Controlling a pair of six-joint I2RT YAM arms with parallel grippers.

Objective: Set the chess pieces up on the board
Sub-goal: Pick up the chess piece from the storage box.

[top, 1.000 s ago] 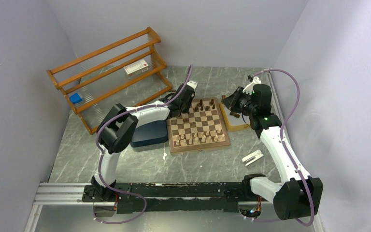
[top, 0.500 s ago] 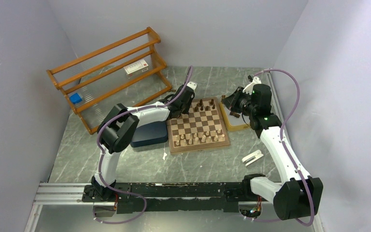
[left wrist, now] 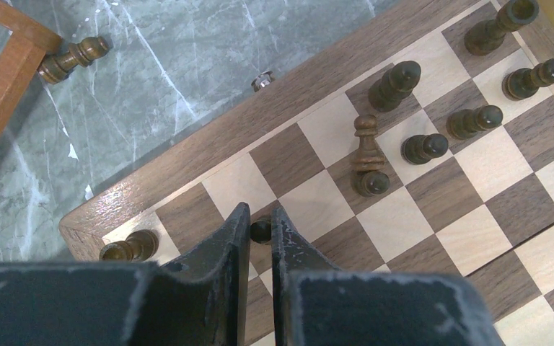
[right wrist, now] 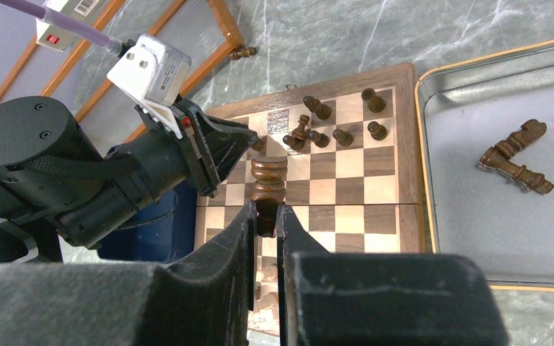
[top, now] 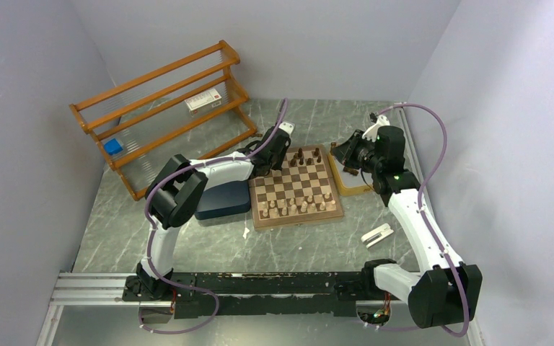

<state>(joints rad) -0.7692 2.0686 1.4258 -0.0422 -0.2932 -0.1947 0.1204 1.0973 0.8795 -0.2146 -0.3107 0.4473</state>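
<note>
At left, the left gripper [left wrist: 260, 211] pinches an upright dark pawn [left wrist: 261, 230], long axis vertical, near the board's [left wrist: 209, 140] far-left corner. At right, beside the far-right corner, the right gripper [right wrist: 265, 210] clamps a dark piece [right wrist: 269, 176], long axis upright, across its fingers.

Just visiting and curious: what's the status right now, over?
Left gripper shut on a small dark piece at the board. Right gripper shut on a dark chess piece. Stray chessman lies off-board.

Left pincer [left wrist: 260, 216] held still over the board [left wrist: 209, 137]
</note>
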